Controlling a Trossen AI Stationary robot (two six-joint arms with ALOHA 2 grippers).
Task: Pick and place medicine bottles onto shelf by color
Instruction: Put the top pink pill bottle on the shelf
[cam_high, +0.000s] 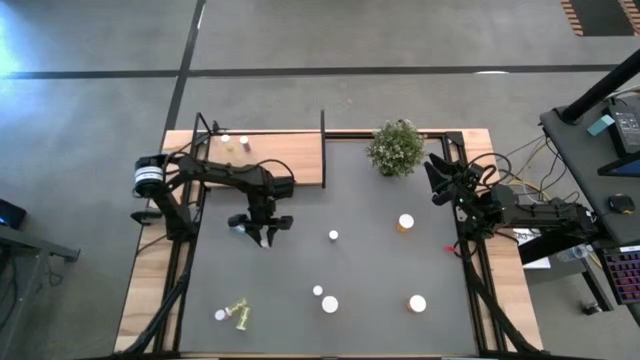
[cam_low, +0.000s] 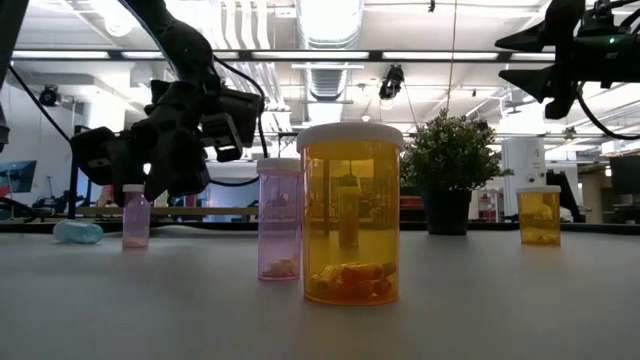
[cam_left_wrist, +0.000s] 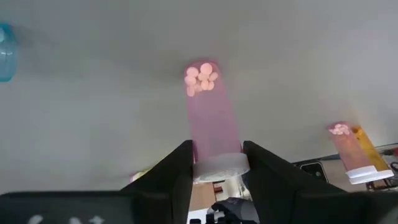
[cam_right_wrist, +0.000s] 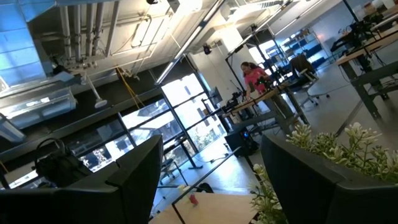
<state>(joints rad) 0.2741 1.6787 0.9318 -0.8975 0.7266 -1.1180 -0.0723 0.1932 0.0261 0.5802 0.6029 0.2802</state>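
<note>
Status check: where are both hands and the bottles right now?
Left hand over mid-table, closed around a pink bottle at its cap. Right hand idle, open, raised beside the plant. Shelf holds two bottles; others scattered on table. Nothing blocking.

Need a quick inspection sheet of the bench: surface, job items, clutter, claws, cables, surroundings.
Surface: dark grey tabletop, upright bottles scattered.
Job's things: shelf at the far left corner with two small bottles; big orange bottle and pink bottle stand near the low camera.
Clutter: potted plant at the far edge.
Claws: left claw grips a pink bottle's white cap; right claw open, raised near the plant.
Cables: bundle off the table's right side.
Surroundings: open lab, a person at a distant desk.
</note>
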